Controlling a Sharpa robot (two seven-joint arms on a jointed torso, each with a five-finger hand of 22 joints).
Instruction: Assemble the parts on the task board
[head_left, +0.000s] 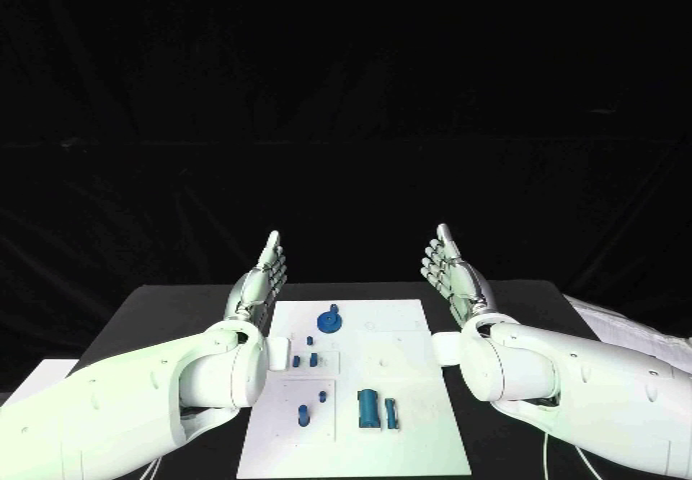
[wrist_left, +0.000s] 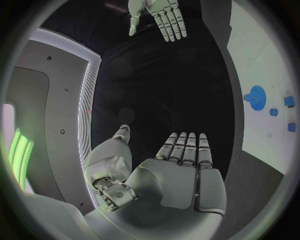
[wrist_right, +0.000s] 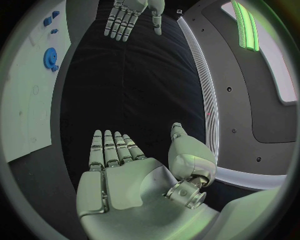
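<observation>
The white task board (head_left: 389, 345) lies in the middle of the black table. On it are a blue gear (head_left: 330, 321) near the far end, small blue pieces (head_left: 304, 357) at the left, and two blue cylinders (head_left: 369, 407) lying on their sides near the front. My left hand (head_left: 260, 283) is raised flat beside the board's far left corner, fingers straight and empty. My right hand (head_left: 456, 273) is raised the same way beside the far right corner, holding nothing. The left wrist view shows my left hand (wrist_left: 178, 175), the gear (wrist_left: 255, 94) and my right hand (wrist_left: 159, 17) opposite.
The black table (head_left: 159, 310) extends past the board on both sides. A white sheet (head_left: 627, 330) lies at the table's right edge and another pale patch (head_left: 43, 375) at the left front. The right wrist view shows the board (wrist_right: 28, 95) with the gear (wrist_right: 50, 57).
</observation>
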